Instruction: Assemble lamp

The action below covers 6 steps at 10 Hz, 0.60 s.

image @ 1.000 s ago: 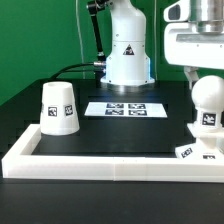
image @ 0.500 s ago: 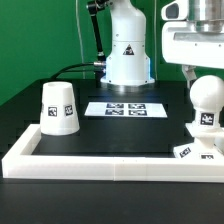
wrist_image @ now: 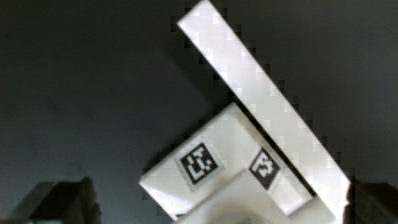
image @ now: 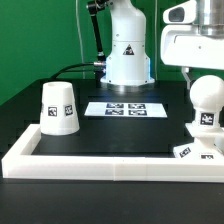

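Observation:
The lamp's rounded white bulb (image: pixel 207 100) stands upright on the flat square base (image: pixel 205 148) at the exterior view's right. The cup-like shade (image: pixel 58 107) stands apart at the left, narrow end up. My gripper (image: pixel 204 70) hangs just above the bulb, open and holding nothing. In the wrist view my gripper (wrist_image: pixel 219 204) shows its dark fingers (wrist_image: pixel 63 200) spread wide on either side of the bulb's top (wrist_image: pixel 267 213). The tagged base (wrist_image: pixel 222 160) lies below it.
A long white border rail (image: pixel 100 160) runs along the table's front and left side; it also shows in the wrist view (wrist_image: pixel 267 90). The marker board (image: pixel 123 108) lies mid-table before the robot's pedestal (image: pixel 128 50). A green wall stands behind.
My gripper has shifted a little at the same height above the bulb. The bulb and base have shifted slightly left; the shade has not moved.

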Motion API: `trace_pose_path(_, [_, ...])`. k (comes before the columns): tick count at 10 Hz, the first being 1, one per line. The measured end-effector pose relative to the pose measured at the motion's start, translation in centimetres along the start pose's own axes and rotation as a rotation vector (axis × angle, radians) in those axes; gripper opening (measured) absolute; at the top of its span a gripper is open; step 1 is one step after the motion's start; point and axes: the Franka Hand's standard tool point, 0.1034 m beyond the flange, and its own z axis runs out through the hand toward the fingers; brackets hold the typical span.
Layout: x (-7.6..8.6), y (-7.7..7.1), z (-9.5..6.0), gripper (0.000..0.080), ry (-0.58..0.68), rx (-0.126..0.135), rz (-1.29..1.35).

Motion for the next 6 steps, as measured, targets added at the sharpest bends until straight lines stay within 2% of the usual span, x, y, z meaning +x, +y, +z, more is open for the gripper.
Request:
trace_pose_path(2, [1.0,1.0,-0.3,0.0699,0.003,0.003,-0.106])
trace_pose_path(4, [1.0,1.0,-0.2,0.0699,0.003,0.002,-0.101])
trace_pose_path(6, [1.9,2.1,-0.3,0.0699,0.007,-0.001,-0.116])
